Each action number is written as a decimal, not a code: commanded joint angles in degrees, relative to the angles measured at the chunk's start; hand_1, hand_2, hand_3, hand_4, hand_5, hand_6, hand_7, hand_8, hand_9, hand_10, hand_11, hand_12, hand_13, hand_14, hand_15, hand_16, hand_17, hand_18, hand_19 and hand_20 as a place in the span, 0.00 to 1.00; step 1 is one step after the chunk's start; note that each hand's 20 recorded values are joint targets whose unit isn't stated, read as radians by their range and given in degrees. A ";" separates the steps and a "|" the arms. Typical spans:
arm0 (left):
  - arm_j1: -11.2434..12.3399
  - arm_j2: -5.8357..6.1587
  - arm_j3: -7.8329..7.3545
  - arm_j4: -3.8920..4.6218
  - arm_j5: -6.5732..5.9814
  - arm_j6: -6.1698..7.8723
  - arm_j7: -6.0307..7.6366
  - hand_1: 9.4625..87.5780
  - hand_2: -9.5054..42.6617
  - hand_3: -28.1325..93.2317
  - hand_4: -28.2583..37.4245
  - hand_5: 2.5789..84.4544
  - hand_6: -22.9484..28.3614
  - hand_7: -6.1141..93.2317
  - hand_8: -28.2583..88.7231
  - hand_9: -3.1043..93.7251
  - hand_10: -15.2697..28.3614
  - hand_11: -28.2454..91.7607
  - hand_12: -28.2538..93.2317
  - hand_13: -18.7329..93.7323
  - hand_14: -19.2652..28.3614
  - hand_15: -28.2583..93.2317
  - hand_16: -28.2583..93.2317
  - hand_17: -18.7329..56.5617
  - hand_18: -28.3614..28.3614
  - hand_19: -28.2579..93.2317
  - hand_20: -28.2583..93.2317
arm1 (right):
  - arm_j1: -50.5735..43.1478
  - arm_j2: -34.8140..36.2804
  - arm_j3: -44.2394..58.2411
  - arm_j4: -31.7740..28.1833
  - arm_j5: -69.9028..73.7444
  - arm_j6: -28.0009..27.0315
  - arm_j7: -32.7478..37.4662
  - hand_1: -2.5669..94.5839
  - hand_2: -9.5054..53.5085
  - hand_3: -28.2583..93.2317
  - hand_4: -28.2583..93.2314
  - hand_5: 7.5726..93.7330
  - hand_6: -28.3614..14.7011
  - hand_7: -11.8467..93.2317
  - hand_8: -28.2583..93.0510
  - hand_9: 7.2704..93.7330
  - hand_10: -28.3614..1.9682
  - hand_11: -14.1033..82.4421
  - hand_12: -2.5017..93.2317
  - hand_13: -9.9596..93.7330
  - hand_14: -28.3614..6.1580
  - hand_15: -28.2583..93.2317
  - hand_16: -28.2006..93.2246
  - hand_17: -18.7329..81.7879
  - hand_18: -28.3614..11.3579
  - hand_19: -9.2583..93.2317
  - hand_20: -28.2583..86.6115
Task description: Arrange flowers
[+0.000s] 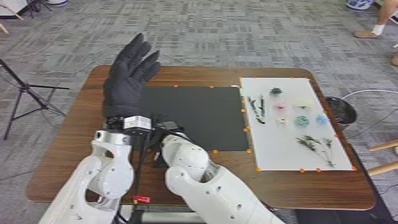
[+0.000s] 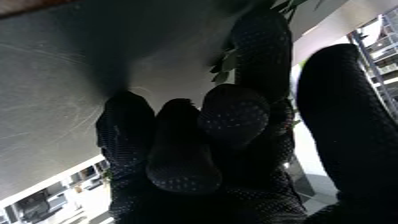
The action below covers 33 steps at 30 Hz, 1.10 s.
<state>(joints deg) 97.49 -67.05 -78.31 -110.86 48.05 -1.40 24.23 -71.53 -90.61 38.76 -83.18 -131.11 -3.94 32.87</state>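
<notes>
Grey carpet (image 1: 204, 40) stretches around the brown wooden desk (image 1: 195, 76) I am working over from afar. On the right side of the desk, the flower heads (image 1: 302, 121) lie apart from one another on a white sheet (image 1: 271, 156), in dark green, pink, pale yellow, teal and light blue. Nearer to me on that sheet are the loose green sprigs (image 1: 311, 145), and to the left of the flower heads lie slim dark green sprigs (image 1: 258, 111). Well apart from these, my right hand (image 1: 167, 126) is at the left part of a black mat (image 1: 209, 117), partly hidden by the left arm. Its wrist view shows some fingers curled in around a leafy stem (image 2: 229, 62), with leaves on either side of the one straighter finger. My left hand (image 1: 126, 90) is over the desk's far left part, its fingers straight and slightly spread. Outward again, a black bin (image 1: 341, 112) sits beside the desk's right edge, and a tripod (image 1: 25, 86) stands left of it.
</notes>
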 commanded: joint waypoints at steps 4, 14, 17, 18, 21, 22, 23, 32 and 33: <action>-2.93 -1.68 0.98 2.07 0.55 -2.14 -1.64 0.19 0.10 0.78 0.00 0.29 0.48 0.26 0.15 0.28 0.60 0.35 0.38 0.36 0.70 0.38 0.28 0.09 0.86 0.58 0.29 | 0.42 4.07 1.21 -0.73 -3.03 0.88 -1.78 0.36 0.00 0.89 0.00 0.85 0.66 0.50 0.36 0.88 0.64 0.74 0.52 0.81 0.52 0.92 0.62 0.63 0.17 1.00 0.84; 5.64 -0.74 -3.84 -1.63 -0.07 -0.90 -3.58 0.19 0.10 0.78 0.00 0.29 0.48 0.26 0.15 0.29 0.60 0.35 0.38 0.36 0.70 0.38 0.28 0.09 0.86 0.58 0.29 | 2.67 22.64 8.31 -15.25 1.85 1.63 -2.63 0.32 0.00 0.90 0.00 0.69 0.59 0.54 0.14 0.72 0.52 0.76 0.50 0.71 0.44 0.92 0.59 0.53 0.18 1.00 0.76; 8.58 0.04 -4.83 -2.39 -0.55 -0.73 -4.74 0.19 0.10 0.78 0.00 0.29 0.48 0.26 0.15 0.29 0.60 0.35 0.38 0.36 0.70 0.38 0.28 0.09 0.86 0.58 0.29 | -0.71 31.06 14.08 -22.30 0.79 1.99 -3.07 0.32 0.00 0.89 0.00 0.66 0.58 0.54 0.14 0.69 0.50 0.76 0.50 0.69 0.43 0.92 0.59 0.51 0.19 1.00 0.75; 9.77 0.24 -5.20 -2.83 -0.60 -0.33 -5.15 0.19 0.10 0.78 0.00 0.29 0.48 0.26 0.15 0.29 0.60 0.35 0.38 0.36 0.70 0.38 0.28 0.09 0.86 0.58 0.29 | -2.51 33.61 16.40 -24.27 -1.54 1.31 -3.41 0.31 0.00 0.89 0.00 0.64 0.58 0.54 0.13 0.68 0.49 0.75 0.49 0.67 0.43 0.91 0.58 0.51 0.20 1.00 0.74; 13.23 0.93 -6.61 -3.87 -0.65 0.14 -5.60 0.19 0.10 0.78 0.00 0.29 0.48 0.26 0.15 0.29 0.60 0.35 0.38 0.36 0.70 0.38 0.28 0.09 0.86 0.58 0.29 | -8.68 40.27 23.85 -28.80 -5.13 0.10 -2.93 0.34 0.00 0.87 0.00 0.57 0.57 0.50 0.12 0.60 0.47 0.70 0.43 0.63 0.46 0.86 0.53 0.48 0.21 0.98 0.71; 13.64 1.08 -6.76 -3.86 -0.63 0.56 -5.88 0.19 0.10 0.78 0.00 0.29 0.48 0.26 0.15 0.29 0.60 0.35 0.38 0.36 0.70 0.38 0.28 0.09 0.86 0.58 0.29 | -11.27 41.75 27.04 -30.25 -5.33 -0.69 -2.48 0.37 0.00 0.83 0.00 0.55 0.55 0.49 0.13 0.58 0.46 0.70 0.42 0.62 0.46 0.86 0.52 0.47 0.20 0.97 0.71; 14.46 1.22 -7.13 -4.10 -0.64 1.00 -6.16 0.19 0.10 0.78 0.00 0.29 0.48 0.26 0.15 0.28 0.60 0.35 0.38 0.36 0.70 0.38 0.28 0.09 0.86 0.58 0.29 | -13.74 43.11 29.86 -31.12 -6.02 -1.06 -2.40 0.40 0.00 0.77 0.00 0.53 0.54 0.48 0.13 0.56 0.45 0.70 0.42 0.61 0.46 0.86 0.51 0.46 0.20 0.96 0.71; 18.18 0.76 -8.96 -5.01 -0.72 2.61 -6.27 0.19 0.10 0.78 0.00 0.29 0.48 0.26 0.15 0.28 0.60 0.35 0.38 0.36 0.70 0.38 0.28 0.09 0.86 0.59 0.29 | -27.59 50.51 44.39 -34.82 -8.38 -6.38 -0.87 0.54 0.00 0.50 0.00 0.54 0.55 0.53 0.12 0.55 0.43 0.73 0.45 0.60 0.43 0.88 0.51 0.45 0.19 0.95 0.71; 18.28 0.64 -8.83 -4.98 -0.73 2.71 -6.16 0.19 0.10 0.78 0.00 0.29 0.48 0.26 0.15 0.28 0.60 0.35 0.38 0.36 0.70 0.38 0.28 0.09 0.86 0.59 0.29 | -29.07 50.95 45.57 -35.03 -8.51 -6.89 -0.71 0.53 0.00 0.51 0.00 0.55 0.55 0.54 0.12 0.55 0.43 0.73 0.45 0.60 0.43 0.88 0.52 0.45 0.19 0.95 0.72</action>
<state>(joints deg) 114.09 -65.86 -86.73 -115.48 47.76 0.08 18.45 -91.03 -45.75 78.16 -118.27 -138.85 -7.36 29.69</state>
